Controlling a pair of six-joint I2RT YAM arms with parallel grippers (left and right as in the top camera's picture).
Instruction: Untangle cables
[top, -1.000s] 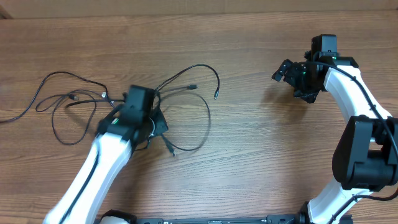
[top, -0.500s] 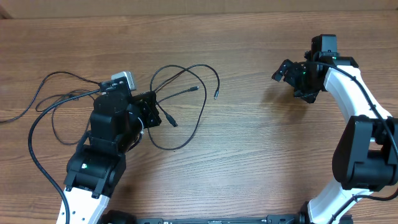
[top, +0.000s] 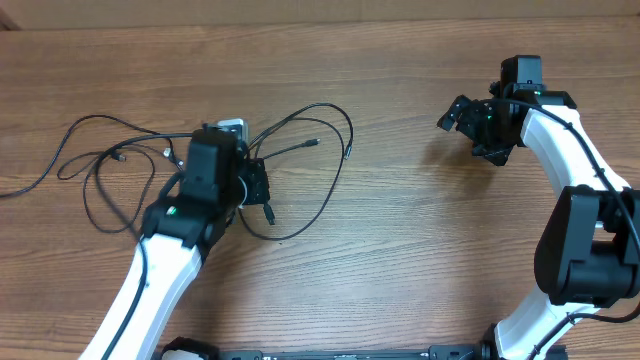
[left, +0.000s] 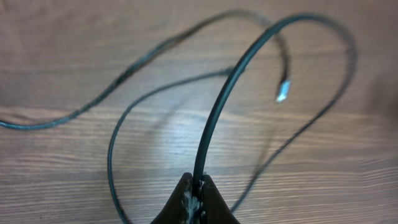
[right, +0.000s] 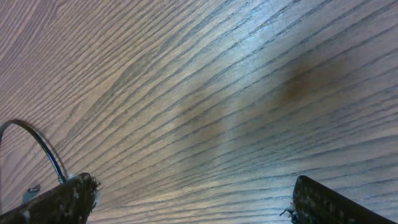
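Several thin black cables (top: 112, 165) lie tangled on the wooden table left of centre, with loops (top: 335, 165) reaching right to small plug tips. My left gripper (top: 258, 190) sits in the middle of the tangle. In the left wrist view it (left: 198, 186) is shut on one black cable (left: 214, 118) that arcs up and away. A silver plug tip (left: 283, 92) lies beyond it. My right gripper (top: 458, 115) hovers far to the right, open and empty (right: 193, 199). A bit of cable loop (right: 43, 146) shows at its left edge.
Bare wooden table top (top: 400, 260) lies between the two arms and in front of them. One cable end (top: 20, 188) trails off toward the left edge of the table.
My left arm has shifted and turned with the cable in its jaws, and the loop on its right side now reaches a little farther right. The right arm has not moved.
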